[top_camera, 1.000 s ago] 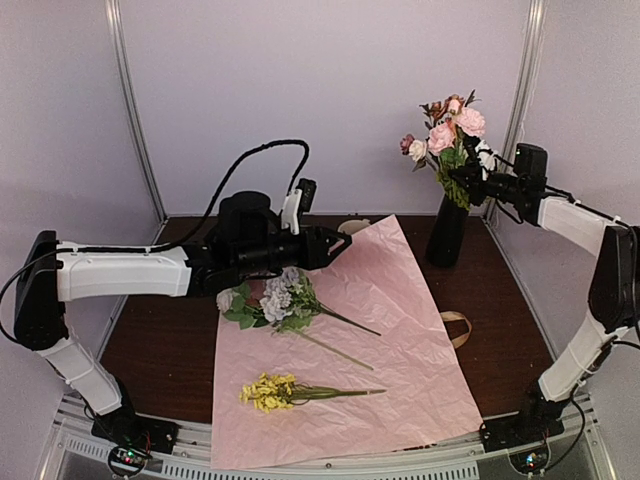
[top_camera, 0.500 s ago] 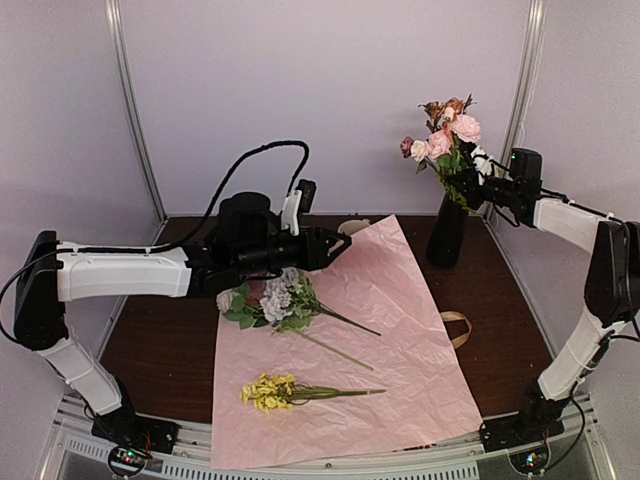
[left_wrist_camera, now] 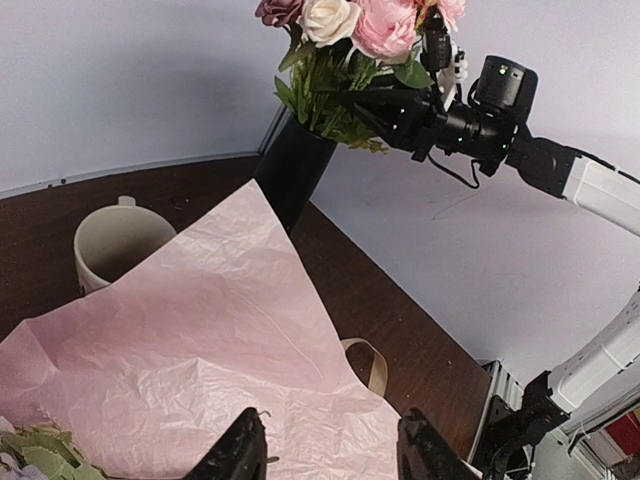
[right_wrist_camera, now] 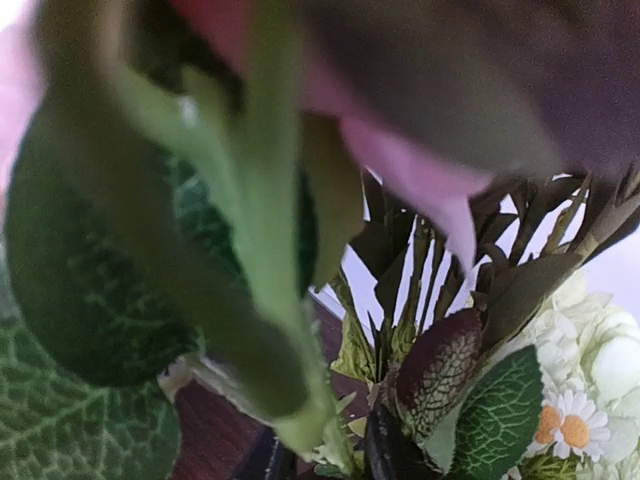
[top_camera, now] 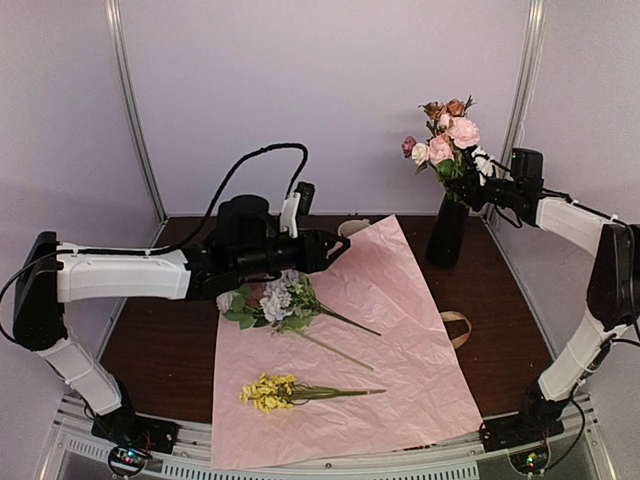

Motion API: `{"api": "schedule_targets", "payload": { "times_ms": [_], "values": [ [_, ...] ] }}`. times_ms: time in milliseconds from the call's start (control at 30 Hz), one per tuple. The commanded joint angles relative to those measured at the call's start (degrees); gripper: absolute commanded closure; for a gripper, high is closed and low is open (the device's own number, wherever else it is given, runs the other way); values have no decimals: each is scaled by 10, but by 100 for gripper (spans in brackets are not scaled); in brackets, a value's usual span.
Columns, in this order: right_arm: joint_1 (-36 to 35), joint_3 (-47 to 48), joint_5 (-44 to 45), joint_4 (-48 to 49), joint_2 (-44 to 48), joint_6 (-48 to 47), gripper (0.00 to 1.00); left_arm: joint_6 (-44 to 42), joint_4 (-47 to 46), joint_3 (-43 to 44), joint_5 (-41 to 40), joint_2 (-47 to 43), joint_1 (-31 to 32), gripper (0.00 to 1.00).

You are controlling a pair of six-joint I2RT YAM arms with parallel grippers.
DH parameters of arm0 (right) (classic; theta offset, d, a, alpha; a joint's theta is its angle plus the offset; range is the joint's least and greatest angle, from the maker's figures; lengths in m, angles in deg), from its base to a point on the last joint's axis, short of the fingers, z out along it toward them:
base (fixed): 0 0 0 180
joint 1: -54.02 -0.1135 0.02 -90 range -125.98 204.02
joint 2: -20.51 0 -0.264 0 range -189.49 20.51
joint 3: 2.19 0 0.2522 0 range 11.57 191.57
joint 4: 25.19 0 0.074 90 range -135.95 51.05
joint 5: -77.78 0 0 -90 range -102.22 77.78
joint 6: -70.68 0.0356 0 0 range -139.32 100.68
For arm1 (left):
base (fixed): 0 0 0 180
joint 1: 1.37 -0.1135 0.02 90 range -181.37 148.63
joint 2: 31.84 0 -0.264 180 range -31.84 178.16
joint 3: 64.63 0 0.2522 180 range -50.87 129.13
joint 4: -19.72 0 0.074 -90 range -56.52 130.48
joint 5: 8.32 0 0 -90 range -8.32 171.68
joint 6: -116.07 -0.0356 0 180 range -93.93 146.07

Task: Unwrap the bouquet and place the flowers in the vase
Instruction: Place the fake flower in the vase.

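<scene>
The black vase (top_camera: 446, 235) stands at the back right and holds pink, white and dark red flowers (top_camera: 445, 135). My right gripper (top_camera: 468, 188) is in among their leaves just above the rim. In the right wrist view its jaws (right_wrist_camera: 325, 455) stand a little apart around a green stem (right_wrist_camera: 300, 400), with a gap beside it. A lilac and white bunch (top_camera: 275, 300) and a yellow sprig (top_camera: 270, 392) lie on the spread pink paper (top_camera: 380, 330). My left gripper (top_camera: 340, 246) hovers open over the paper (left_wrist_camera: 200, 300), holding nothing.
A cream mug (top_camera: 352, 227) sits behind the paper's far corner. The beige ribbon (top_camera: 457, 325) lies on the dark table right of the sheet. Frame posts and pale walls close in the back and sides.
The right gripper's jaws have parted from the stem and the wrist has shifted slightly down and left. The flowers in the vase have sunk a bit lower and to the left. The left arm has not moved.
</scene>
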Motion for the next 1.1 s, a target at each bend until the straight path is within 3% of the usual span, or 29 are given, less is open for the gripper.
{"api": "schedule_targets", "payload": {
  "times_ms": [0, 700, 900, 1067],
  "values": [
    [3, 5, 13, -34, 49, 10, 71, -9, -34, -10, 5, -19, 2, 53],
    [-1, -50, 86, -292, 227, -109, 32, -70, 6, -74, -47, -84, -18, 50],
    [-1, -83, 51, -384, 291, -108, 32, -92, 53, -82, -70, -102, -27, 49],
    [-52, -134, 37, -439, 316, -122, 45, -99, 102, -100, -119, -127, -28, 49]
  ]
}}
